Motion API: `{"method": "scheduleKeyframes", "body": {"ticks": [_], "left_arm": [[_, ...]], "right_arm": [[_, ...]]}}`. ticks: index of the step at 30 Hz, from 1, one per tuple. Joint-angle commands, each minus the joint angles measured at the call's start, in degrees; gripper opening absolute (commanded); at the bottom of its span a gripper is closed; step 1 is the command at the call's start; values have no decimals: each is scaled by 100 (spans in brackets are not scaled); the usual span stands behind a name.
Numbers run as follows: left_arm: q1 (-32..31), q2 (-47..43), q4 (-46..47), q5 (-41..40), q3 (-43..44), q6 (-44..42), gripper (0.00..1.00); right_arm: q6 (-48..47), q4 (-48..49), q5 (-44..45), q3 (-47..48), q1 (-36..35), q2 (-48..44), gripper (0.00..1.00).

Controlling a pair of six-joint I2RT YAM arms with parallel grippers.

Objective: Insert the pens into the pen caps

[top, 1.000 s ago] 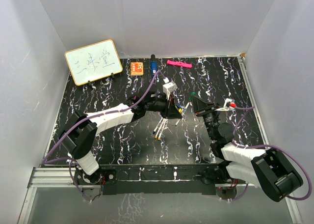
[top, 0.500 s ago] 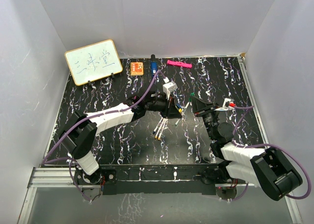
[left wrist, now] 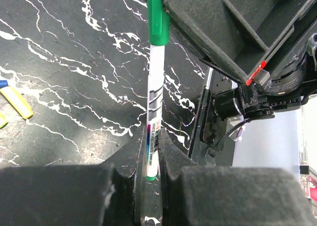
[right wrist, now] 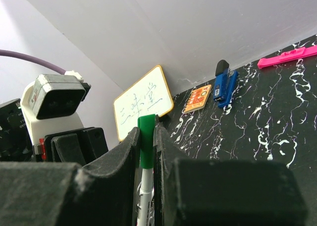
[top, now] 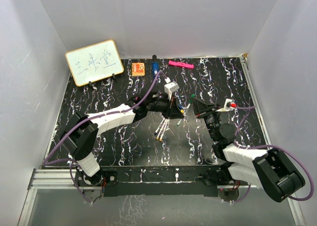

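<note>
A white pen (left wrist: pixel 154 112) is clamped between the fingers of my left gripper (left wrist: pixel 152 142), which is shut on its rear end. Its front end sits inside a green pen cap (left wrist: pixel 157 18). My right gripper (right wrist: pixel 146 134) is shut on that green cap (right wrist: pixel 146 144), and the white barrel (right wrist: pixel 144 189) runs out below it. In the top view the left gripper (top: pixel 174 109) and right gripper (top: pixel 196 103) face each other at mid-table, with the green cap (top: pixel 191 95) between them. More loose pens (top: pixel 161 130) lie just in front. A yellow cap (left wrist: pixel 18 103) lies on the mat.
A small whiteboard (top: pixel 94 62) stands at the back left. An orange card (top: pixel 138 68), a dark blue object (top: pixel 155 66) and a pink bar (top: pixel 180 64) lie along the back edge. White walls enclose the black marbled mat (top: pixel 114 137).
The right gripper with the green cap has edged slightly left, toward the left gripper. Both grips are unchanged.
</note>
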State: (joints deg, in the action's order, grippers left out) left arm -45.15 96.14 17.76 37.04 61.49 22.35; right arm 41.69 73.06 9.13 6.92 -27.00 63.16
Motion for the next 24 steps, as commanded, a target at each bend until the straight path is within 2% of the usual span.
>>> {"method": "scheduleKeyframes", "body": {"ticks": [1,9,24], "left_arm": [[-22,-71,211,-39,288,6,0],[-16,-189,661,-316,384,102,0],[-20,-299,861,-1149,671,-149,0]], "right_arm": [[6,132,-110,91,-12,19,0],[117,119,-280,156,-24,168,0],[-11,-1032,-1078,738,-21,360,0]]}}
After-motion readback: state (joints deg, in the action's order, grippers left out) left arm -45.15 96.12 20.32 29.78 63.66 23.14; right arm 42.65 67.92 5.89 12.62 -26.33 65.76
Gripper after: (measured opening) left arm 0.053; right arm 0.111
